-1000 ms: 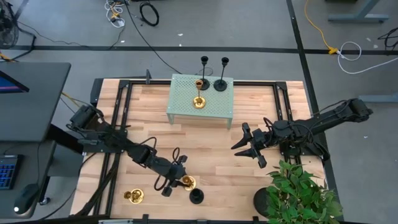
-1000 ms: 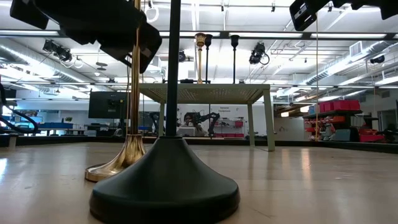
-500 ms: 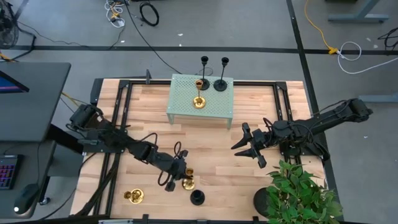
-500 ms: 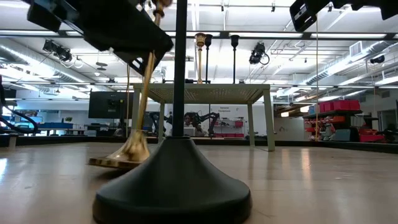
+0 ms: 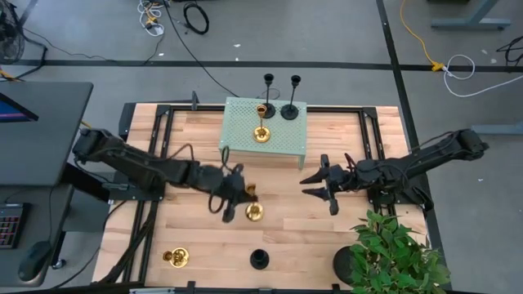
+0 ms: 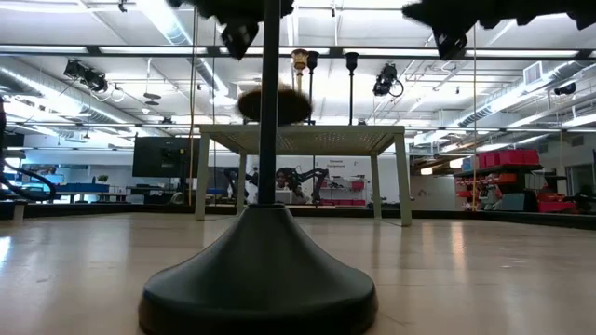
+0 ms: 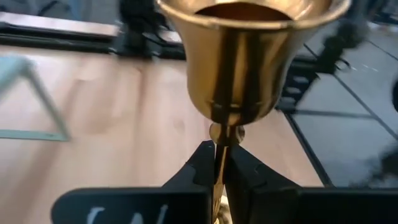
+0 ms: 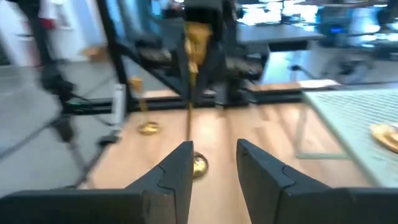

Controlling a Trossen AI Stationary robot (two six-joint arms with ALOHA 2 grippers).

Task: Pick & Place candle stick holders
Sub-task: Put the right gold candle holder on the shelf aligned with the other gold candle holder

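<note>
My left gripper [image 5: 234, 196] is shut on a brass candlestick holder [image 5: 252, 207] above the table's middle. My right gripper [image 5: 320, 184] is open and empty to its right, fingers pointing at it. One black holder [image 5: 259, 260] stands on its base near the front edge, filling the low view [image 6: 261, 279]. Another brass holder [image 5: 174, 257] stands at the front left. On the green perforated stand [image 5: 282, 143] at the back stand one brass holder [image 5: 261, 133] and two black ones [image 5: 290, 111]. My left gripper pinches the brass holder's thin stem [image 7: 218, 155] between its two fingers, just below the cup [image 7: 242, 56]. The fingers come from the table's left and lie across the stem. The holder is lifted clear, roughly upright, its base [image 8: 198, 165] hanging below.
A potted green plant [image 5: 392, 253] in a black pot stands at the front right corner, near my right arm. The green stand's legs [image 6: 403, 181] rise behind the black holder. Bare wood lies between the two grippers and the stand.
My left gripper has gone up and toward the far edge with the brass holder. The holder first tipped on its base beside the black one, then came clear of the table. My right gripper has shifted a little toward the table's left.
</note>
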